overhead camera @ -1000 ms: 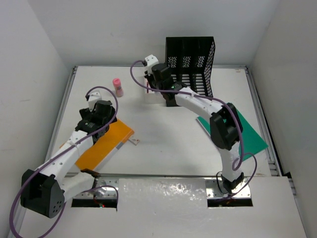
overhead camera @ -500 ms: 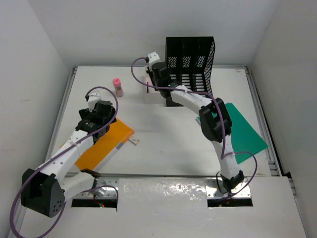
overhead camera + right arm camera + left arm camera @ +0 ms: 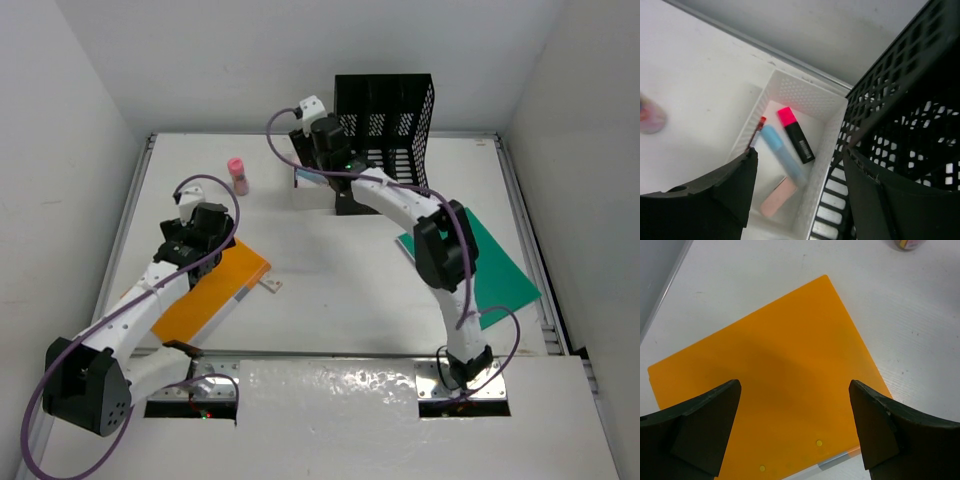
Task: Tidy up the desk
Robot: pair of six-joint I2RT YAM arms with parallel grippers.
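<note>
The white worktop (image 3: 330, 270) spreads beneath both arms, enclosed by white walls. A black mesh rack (image 3: 385, 130) stands just right of the right fingers (image 3: 880, 200), which are spread wide and hold nothing. A green folder (image 3: 505, 275) lies well to the right of them, near that arm's elbow. An orange folder (image 3: 770, 380) lies flat directly below the left fingers (image 3: 695, 425), also parted and empty. Under the right fingers a white perforated tray (image 3: 790, 87) sits against the rack, holding a blue highlighter (image 3: 782, 152), a black marker with pink cap (image 3: 796, 135), a pink eraser (image 3: 777, 197) and a red pencil (image 3: 756, 131). A pink bottle (image 3: 238, 175) stands left of the tray.
</note>
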